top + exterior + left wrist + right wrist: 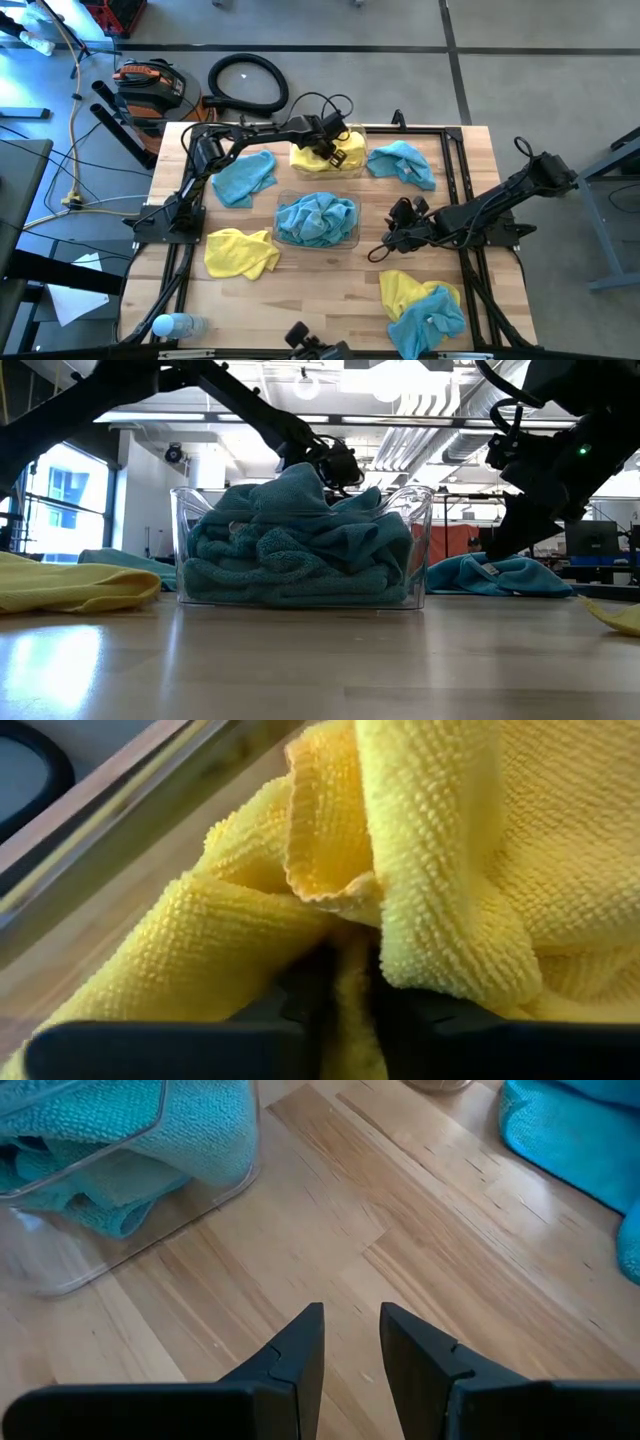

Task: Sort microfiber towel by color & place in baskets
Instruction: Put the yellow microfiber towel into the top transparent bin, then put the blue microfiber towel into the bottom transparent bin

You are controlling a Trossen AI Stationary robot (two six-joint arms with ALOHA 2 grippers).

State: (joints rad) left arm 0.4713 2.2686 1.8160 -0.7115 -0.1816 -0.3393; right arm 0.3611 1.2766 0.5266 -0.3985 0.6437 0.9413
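In the far basket [355, 150], left gripper [327, 147] pinches bunched yellow towel [340, 155].

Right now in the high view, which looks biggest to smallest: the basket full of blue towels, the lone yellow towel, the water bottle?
1. Basket of blue towels.
2. Lone yellow towel, slightly smaller.
3. Water bottle, clearly smallest.

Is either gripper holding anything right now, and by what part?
The left gripper pinches a yellow towel by a bunched fold, over the far basket. The right gripper holds nothing, its fingers slightly apart above bare table.
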